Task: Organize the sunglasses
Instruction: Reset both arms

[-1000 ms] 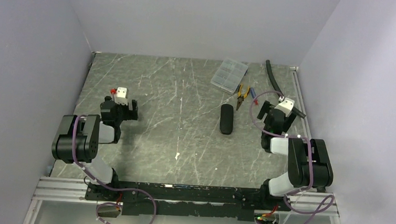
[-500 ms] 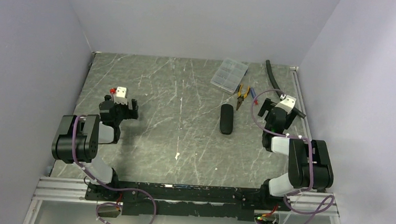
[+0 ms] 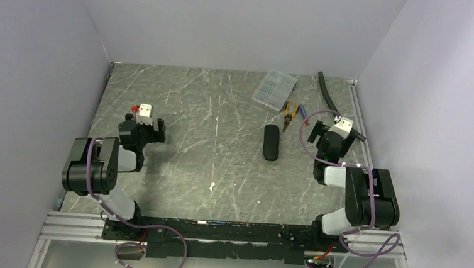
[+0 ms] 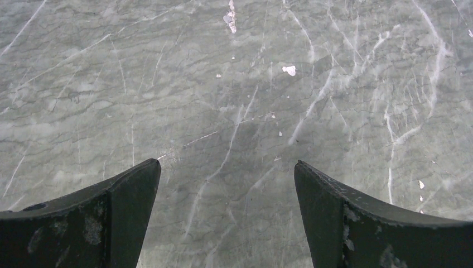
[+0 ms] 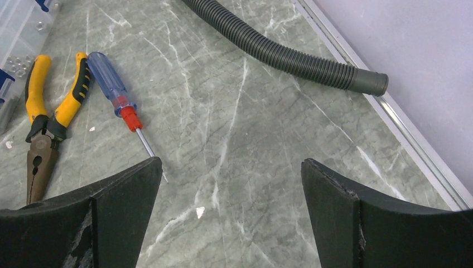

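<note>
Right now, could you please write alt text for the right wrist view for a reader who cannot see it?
The right end effector hangs open and empty above a grey marbled tabletop. Ahead on the left lie yellow-handled pliers and a blue-handled screwdriver; a grey corrugated hose runs across the top right.

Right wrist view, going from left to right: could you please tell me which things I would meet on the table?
clear parts box → yellow-handled pliers → blue-handled screwdriver → grey ribbed hose
</note>
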Controlling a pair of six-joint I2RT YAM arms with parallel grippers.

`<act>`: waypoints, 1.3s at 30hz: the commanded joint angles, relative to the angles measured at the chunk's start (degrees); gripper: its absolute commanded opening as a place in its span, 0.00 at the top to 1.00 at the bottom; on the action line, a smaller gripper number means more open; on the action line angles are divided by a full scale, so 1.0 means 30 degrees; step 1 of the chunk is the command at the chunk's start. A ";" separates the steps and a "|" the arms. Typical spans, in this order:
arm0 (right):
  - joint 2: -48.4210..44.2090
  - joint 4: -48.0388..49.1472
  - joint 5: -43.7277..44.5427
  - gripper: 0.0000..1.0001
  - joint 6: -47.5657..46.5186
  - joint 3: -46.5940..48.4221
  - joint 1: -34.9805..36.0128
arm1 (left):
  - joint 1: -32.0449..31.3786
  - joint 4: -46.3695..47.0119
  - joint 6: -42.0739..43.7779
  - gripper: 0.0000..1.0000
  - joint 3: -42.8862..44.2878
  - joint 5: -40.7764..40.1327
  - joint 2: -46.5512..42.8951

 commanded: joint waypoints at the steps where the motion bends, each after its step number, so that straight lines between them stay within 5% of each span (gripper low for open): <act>1: -0.0265 0.0855 -0.0159 0.00 -0.0080 -0.0027 -0.0011 | 0.0101 0.0889 -0.0043 0.05 -0.0076 0.0400 0.0145; 14: -0.0460 0.1569 -0.0258 0.01 -0.0213 -0.0477 -0.0010 | 0.0131 0.0892 -0.0029 0.05 -0.0068 0.0400 0.0127; 22: 0.0254 0.6756 -0.1139 0.00 -0.1061 -0.2836 0.0078 | 0.0131 0.0903 -0.0043 0.05 -0.0062 0.0431 0.0145; 39: 0.0128 0.5920 -0.1506 0.00 -0.1214 -0.2564 0.0290 | 0.0124 0.0934 -0.0043 0.05 -0.0071 0.0389 0.0145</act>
